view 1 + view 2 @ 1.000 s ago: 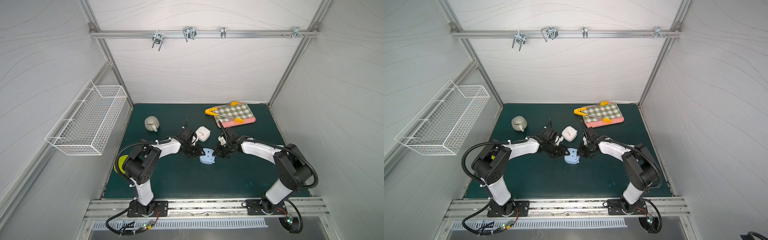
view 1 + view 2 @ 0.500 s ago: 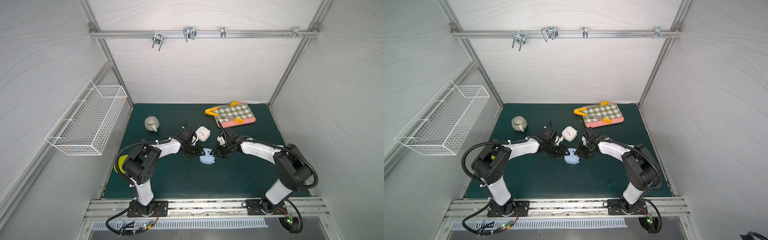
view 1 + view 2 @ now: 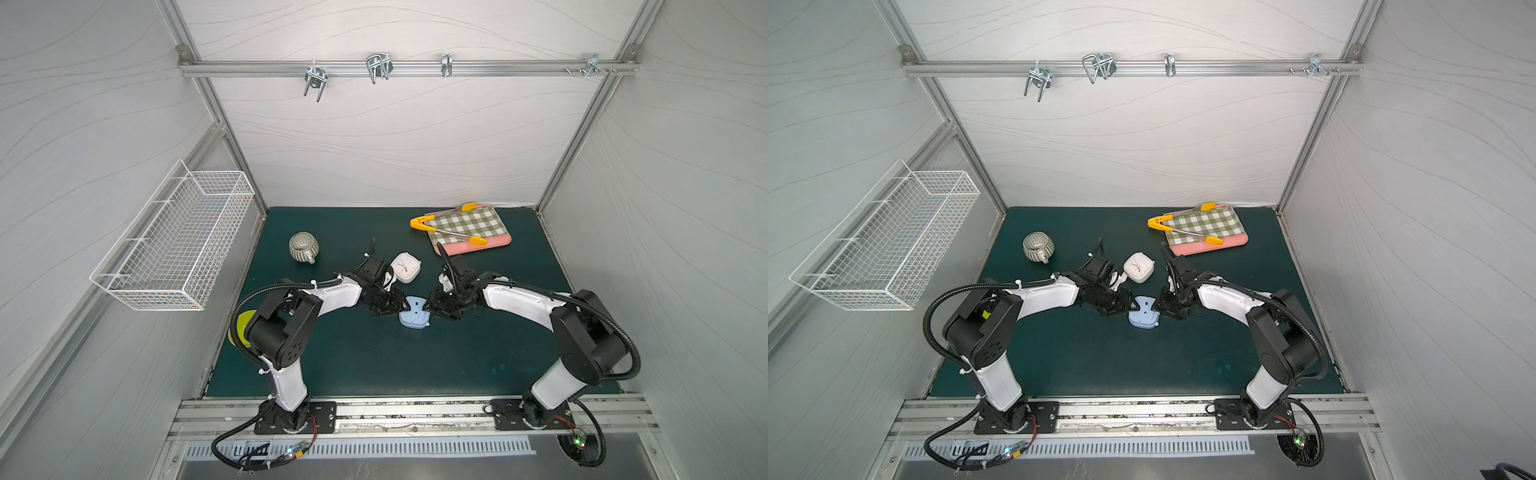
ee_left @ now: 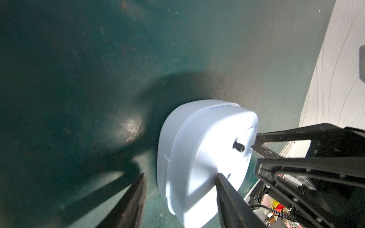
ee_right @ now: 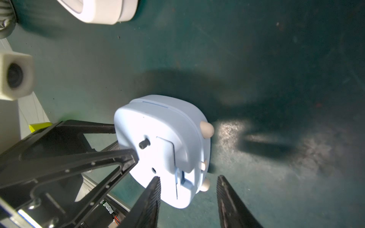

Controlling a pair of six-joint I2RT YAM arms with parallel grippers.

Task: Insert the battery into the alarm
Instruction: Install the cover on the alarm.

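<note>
Right gripper is spread open, one finger over the blue alarm next to the hatch, the other finger clear of it. Left gripper is spread too, one finger on the alarm's back, the other off its edge. The alarm's lying back-up mid-mat between both arms, white clock nearby toward the back wall.

Dark green tabletop, blue alarm, white clock, striped mug, pink board
</note>
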